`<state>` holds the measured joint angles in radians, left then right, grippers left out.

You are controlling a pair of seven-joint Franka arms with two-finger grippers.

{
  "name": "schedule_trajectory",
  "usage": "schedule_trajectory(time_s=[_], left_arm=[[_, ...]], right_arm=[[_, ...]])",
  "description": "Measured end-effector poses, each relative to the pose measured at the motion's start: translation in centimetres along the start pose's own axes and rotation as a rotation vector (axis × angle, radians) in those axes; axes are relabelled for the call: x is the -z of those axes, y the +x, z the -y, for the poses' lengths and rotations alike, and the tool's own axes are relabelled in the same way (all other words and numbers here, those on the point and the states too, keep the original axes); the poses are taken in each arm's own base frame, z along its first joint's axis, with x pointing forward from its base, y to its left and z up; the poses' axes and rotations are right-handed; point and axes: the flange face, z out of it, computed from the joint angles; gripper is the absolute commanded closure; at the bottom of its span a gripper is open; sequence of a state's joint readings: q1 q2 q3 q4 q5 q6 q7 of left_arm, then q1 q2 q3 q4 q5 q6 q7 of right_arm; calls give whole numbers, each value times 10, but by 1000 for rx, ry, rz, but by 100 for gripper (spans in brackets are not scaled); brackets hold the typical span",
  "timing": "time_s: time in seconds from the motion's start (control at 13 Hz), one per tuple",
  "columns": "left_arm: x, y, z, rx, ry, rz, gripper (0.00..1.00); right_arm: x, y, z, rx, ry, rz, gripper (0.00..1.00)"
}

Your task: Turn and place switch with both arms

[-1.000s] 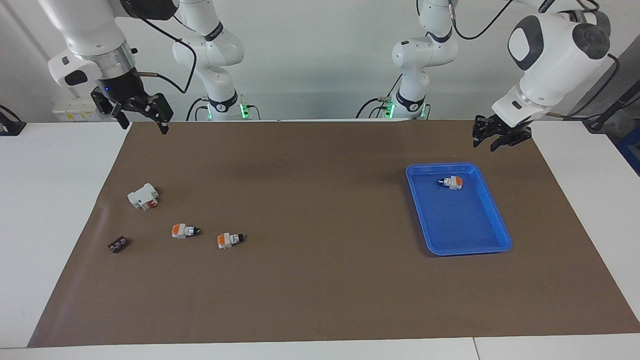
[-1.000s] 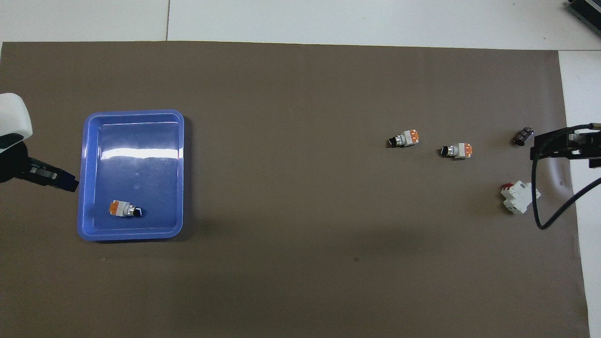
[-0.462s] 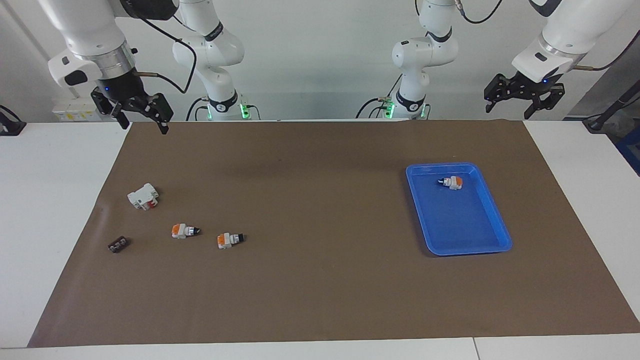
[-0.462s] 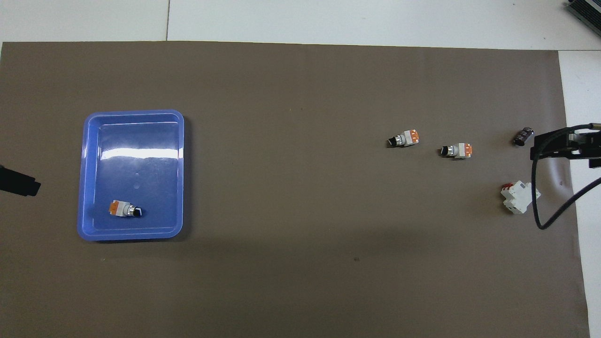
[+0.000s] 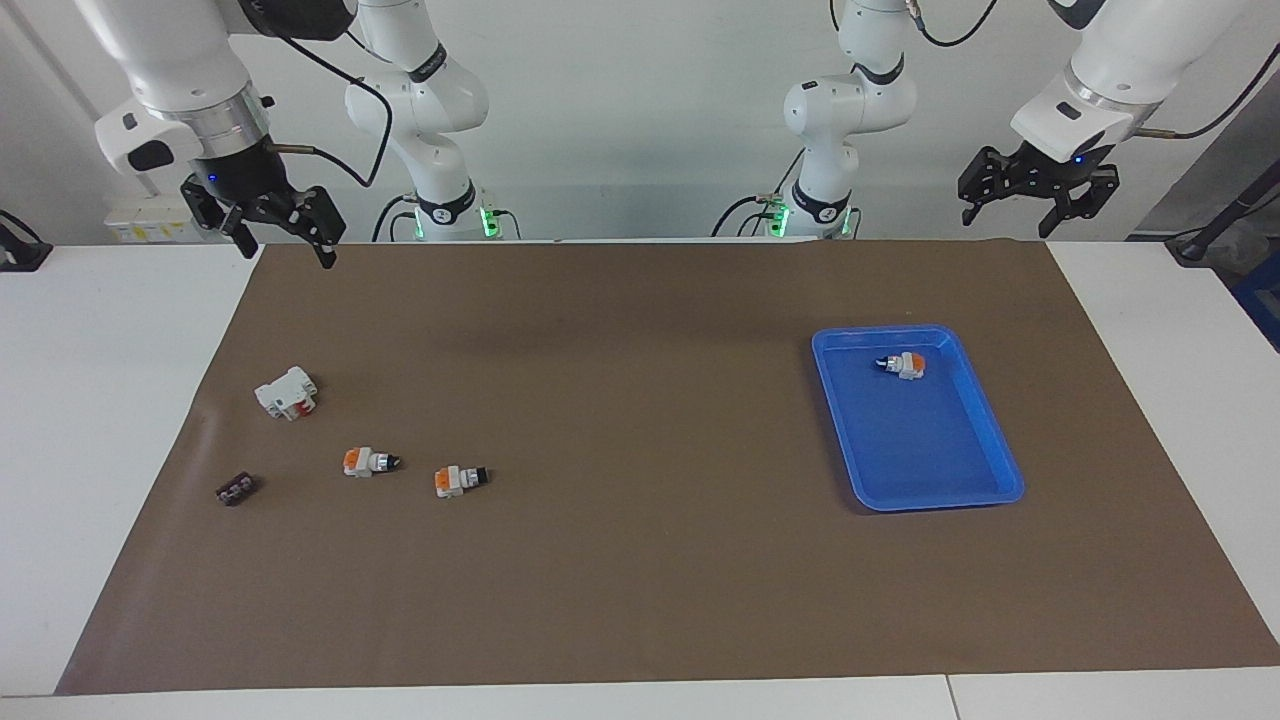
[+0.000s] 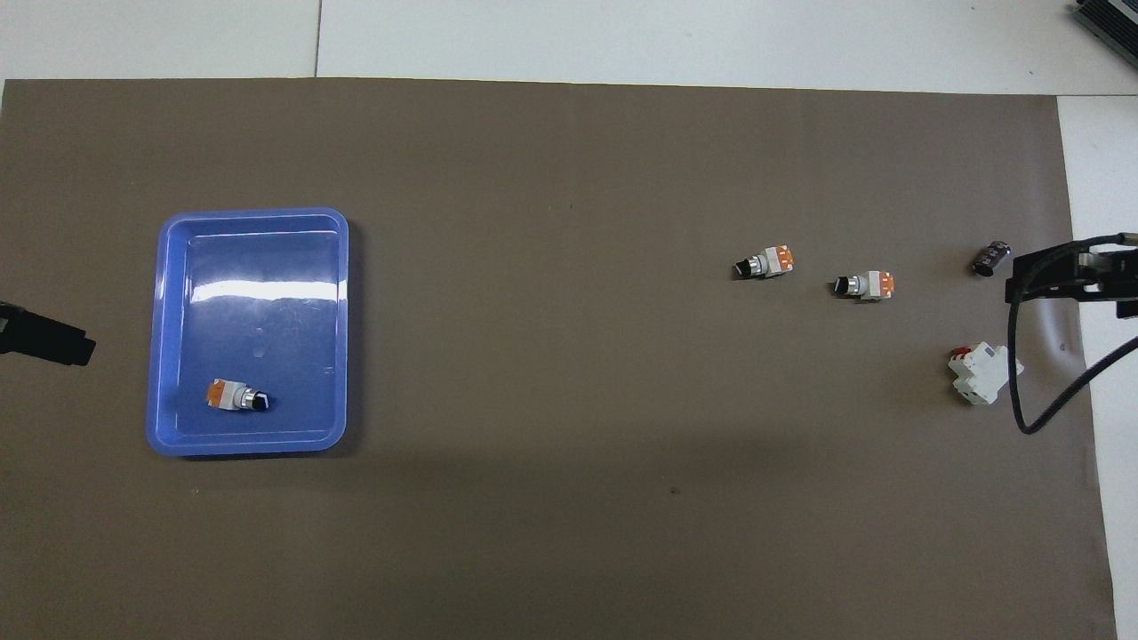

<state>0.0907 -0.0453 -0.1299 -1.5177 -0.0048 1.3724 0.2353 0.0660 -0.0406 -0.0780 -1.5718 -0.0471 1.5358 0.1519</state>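
One switch point(image 5: 905, 365) — white body, orange cap — lies in the glossy blue tray point(image 5: 990, 492); two others point(image 5: 460, 480) on matte brown paper point(image 5: 640, 580). Left gripper point(image 5: 1035, 195) and right gripper point(image 5: 280, 235) hang spread and empty over the paper's edge by the robots.

A mat point(image 5: 640, 560) covers most of the tabletop point(image 5: 100, 400) and carries everything. In the facing view, a tray point(image 5: 985, 490) sits right of centre, toward the left arm's end, with 1 switch point(image 5: 903, 365) in its upper part, nearer the robots. At lower left lie 2 more switches point(image 5: 369, 461) point(image 5: 459, 480) side by side, apart from each other. Up and left of them sits a block point(image 5: 286, 392), nearer the robots; below it, at the mat's left edge, a small piece point(image 5: 235, 489). The right end effector point(image 5: 283, 232) hangs over the mat's upper left corner, the left end effector point(image 5: 1010, 205) above the upper right corner.
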Motion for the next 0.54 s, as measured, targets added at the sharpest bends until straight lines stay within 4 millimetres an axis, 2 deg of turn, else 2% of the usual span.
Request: schedule_trajectory(time_s=[0.23, 0.54], left_arm=[[1, 5, -5, 83, -25, -38, 3], [2, 9, -4, 97, -21, -65, 3]], right_arm=[[0, 0, -1, -1, 0, 0, 0], [0, 0, -3, -5, 0, 1, 0]])
